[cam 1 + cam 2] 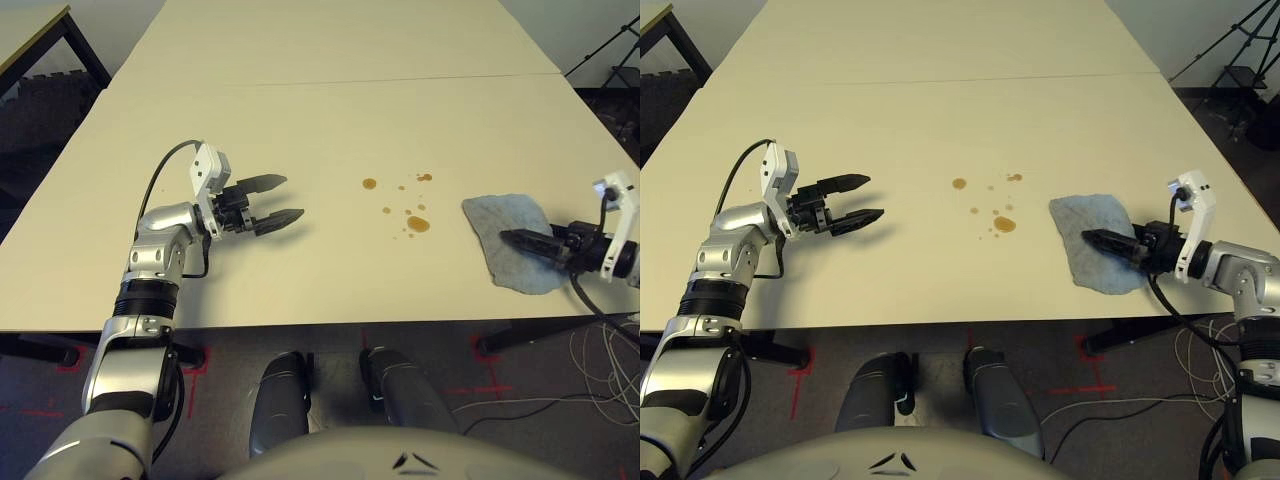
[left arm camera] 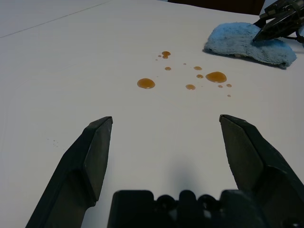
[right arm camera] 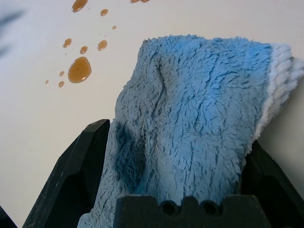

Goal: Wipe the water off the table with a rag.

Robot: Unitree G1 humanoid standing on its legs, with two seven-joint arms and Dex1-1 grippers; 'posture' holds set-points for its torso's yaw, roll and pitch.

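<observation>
At the right side of the worktop (image 1: pixel 300 130), near its front edge, the right hand (image 1: pixel 1087 238) is reaching over the rag (image 1: pixel 505 218) and pointing inward, toward the robot's left. The right arm (image 1: pixel 1252 300) is extending forward from the body, with the wrist turning the hand across the worktop. The right hand is standing released, its two fingers (image 3: pixel 78 175) spreading wide apart with part of the rag lying between them; the rag is partly covering one finger.

The left arm (image 1: pixel 138 335) is extending forward along the left side, and the left hand (image 1: pixel 295 196) is pointing inward, toward the robot's right. It is standing released, its fingers parting over bare worktop and holding nothing.

The rag is lying to the right of the water (image 1: pixel 418 224), near it but apart. Its long axis is running obliquely, from the far left corner to the near right corner, with the far left corner pointing toward the water side. Its surface is creasing between the right hand's fingers.

The water is resting as separate amber drops between the two hands, the largest lying nearer the front edge. The seam (image 1: pixel 400 80) is crossing the worktop beyond the drops.
</observation>
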